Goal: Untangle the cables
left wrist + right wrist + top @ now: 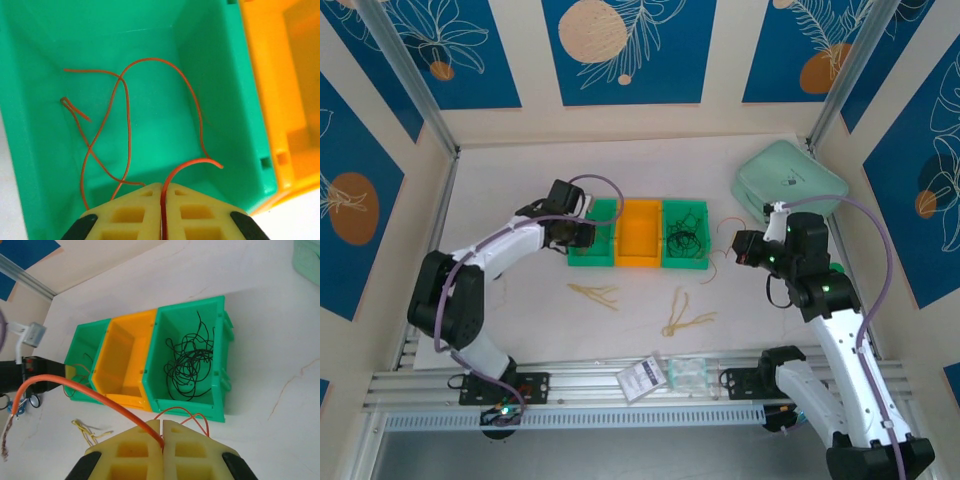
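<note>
My left pincer (162, 194) is clenched on a red cable (192, 162), which comes up between the pads and curls off to the right. It hangs over the left green bin (30, 150), where loose red cables (125, 115) lie looped and crossing on the bin floor. From above I see this pincer at the left end of the row of three bins.

My right pincer (162, 429) is also clenched, grasping a second red cable (75, 385). That cable arcs up and away to the left, and its end looks frayed at the picture's left edge. More red loops (187, 416) of that cable hang in the air from this pincer. From above, this pincer (742, 248) sits to the right of the bins, apart from them.

The right green bin holds a tangle of black cables (192, 360). The orange bin (117, 340) stands between the two green ones, touching both.

On the desk nearer the arms lie two small clumps of yellow cables, one left (594, 292) and one right (686, 320), well apart from each other.

A mint box (790, 180) sits at the far right. Two small packets (660, 377) rest at the near edge.
</note>
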